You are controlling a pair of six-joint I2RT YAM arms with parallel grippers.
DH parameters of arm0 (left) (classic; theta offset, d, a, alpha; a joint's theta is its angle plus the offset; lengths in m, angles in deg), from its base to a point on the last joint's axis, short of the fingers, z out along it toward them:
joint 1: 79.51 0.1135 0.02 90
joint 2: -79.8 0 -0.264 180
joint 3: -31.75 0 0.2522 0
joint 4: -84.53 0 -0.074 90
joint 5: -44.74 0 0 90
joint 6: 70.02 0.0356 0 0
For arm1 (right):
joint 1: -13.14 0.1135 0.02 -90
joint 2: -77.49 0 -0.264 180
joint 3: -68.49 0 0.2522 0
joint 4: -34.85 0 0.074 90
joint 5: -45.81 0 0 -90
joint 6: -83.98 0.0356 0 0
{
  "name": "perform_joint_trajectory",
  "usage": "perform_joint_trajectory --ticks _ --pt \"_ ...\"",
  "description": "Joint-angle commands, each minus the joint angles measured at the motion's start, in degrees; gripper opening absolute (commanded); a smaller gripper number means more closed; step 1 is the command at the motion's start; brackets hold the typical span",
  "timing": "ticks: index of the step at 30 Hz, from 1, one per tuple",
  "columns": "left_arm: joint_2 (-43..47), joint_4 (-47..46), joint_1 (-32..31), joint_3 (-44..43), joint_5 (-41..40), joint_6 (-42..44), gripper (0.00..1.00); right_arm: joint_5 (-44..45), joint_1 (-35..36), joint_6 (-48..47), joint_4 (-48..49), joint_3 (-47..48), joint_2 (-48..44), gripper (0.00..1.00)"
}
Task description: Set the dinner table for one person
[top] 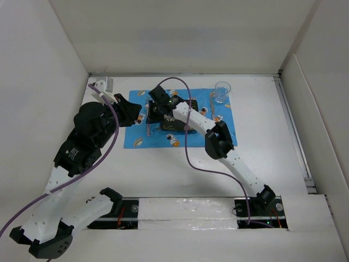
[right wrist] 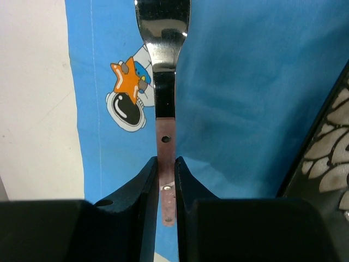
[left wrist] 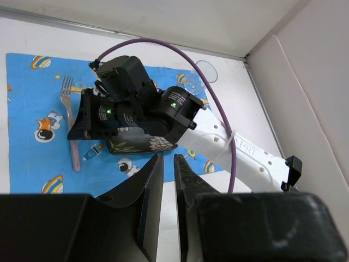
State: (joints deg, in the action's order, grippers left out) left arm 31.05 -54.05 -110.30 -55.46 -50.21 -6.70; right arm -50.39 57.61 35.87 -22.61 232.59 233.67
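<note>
A blue cartoon-print placemat lies on the white dinner table. A black patterned plate sits in its middle, mostly under my right arm in the top view. A fork with a pink handle lies on the mat left of the plate. My right gripper is shut on the fork's handle, low over the mat. A clear glass stands at the mat's far right corner. My left gripper is slightly open and empty, hovering at the mat's left edge.
A slim utensil lies on the mat right of the plate. A small white camera mount sits on my left arm. White walls enclose the table on the left, back and right. A purple cable hangs from my right arm.
</note>
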Motion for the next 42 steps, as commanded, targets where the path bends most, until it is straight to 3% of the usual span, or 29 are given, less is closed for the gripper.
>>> perform_joint_trajectory --ticks 1,13,20,23,24,25,28,29,30,31,33,37,38,41,42 --pt "0.24 -2.96 -0.33 0.68 -0.32 0.84 0.11 -0.48 -0.79 -0.05 3.97 2.5 1.58 0.07" --pt "-0.29 -3.4 -0.33 0.76 -0.67 0.66 0.12 -2.15 -0.79 -1.11 6.08 -0.4 -2.54 0.35" --pt "-1.34 -2.88 -0.33 -2.48 -4.1 2.5 0.25 -2.5 -0.79 -3.47 9.77 -7.06 -15.01 0.57" --pt "-2.57 -2.61 -0.33 -5.56 -6.2 5.05 0.37 -6.95 -1.4 -5.66 13.11 -13.12 -23.0 0.72" --pt "-2.92 -2.7 -0.33 -6.96 -6.56 6.27 0.41 -8.73 -2.01 -6.29 13.99 -14.62 -25.2 0.96" --pt "-3.71 -2.7 -0.33 -7.67 -7.0 6.89 0.44 -10.14 -2.02 -7.08 15.13 -16.29 -29.14 1.0" --pt "-5.73 -2.96 -0.33 -10.48 -7.7 8.39 0.55 -13.14 -4.56 -10.5 14.88 -23.41 -36.36 1.0" --pt "-6.35 -3.48 -0.33 -11.01 -7.62 8.57 0.59 -11.57 -5.17 -12.6 14.7 -25.95 -42.47 1.0" --pt "-7.83 -3.93 -0.33 -12.14 -7.27 8.66 0.64 -8.77 -8.23 -14.01 15.31 -34.94 -49.67 1.0" --pt "-7.85 -3.93 -0.33 -12.16 -7.27 8.66 0.64 -8.75 -8.26 -14.03 15.31 -35.03 -49.74 1.0" --pt "-9.16 -4.02 -0.33 -13.03 -6.04 8.48 0.99 -4.36 -11.49 -14.82 16.54 -41.94 -62.0 1.0" --pt "-11.45 -3.32 0.19 -13.12 -7.0 5.59 0.99 0.47 -24.84 -13.59 21.54 -63.79 -82.75 1.0" --pt "-11.45 -3.14 0.2 -12.77 -7.44 4.45 0.99 2.92 -31.48 -12.11 21.73 -66.99 -86.53 1.0" --pt "-10.84 -1.48 0.73 -11.02 -10.24 3.74 0.99 8.62 -42.05 -10.78 20.5 -76.91 -98.15 1.0" --pt "-10.32 -1.03 1.25 -9.53 -11.21 3.13 0.99 12.49 -42.09 -10.43 19.63 -78.87 -100.52 1.0"
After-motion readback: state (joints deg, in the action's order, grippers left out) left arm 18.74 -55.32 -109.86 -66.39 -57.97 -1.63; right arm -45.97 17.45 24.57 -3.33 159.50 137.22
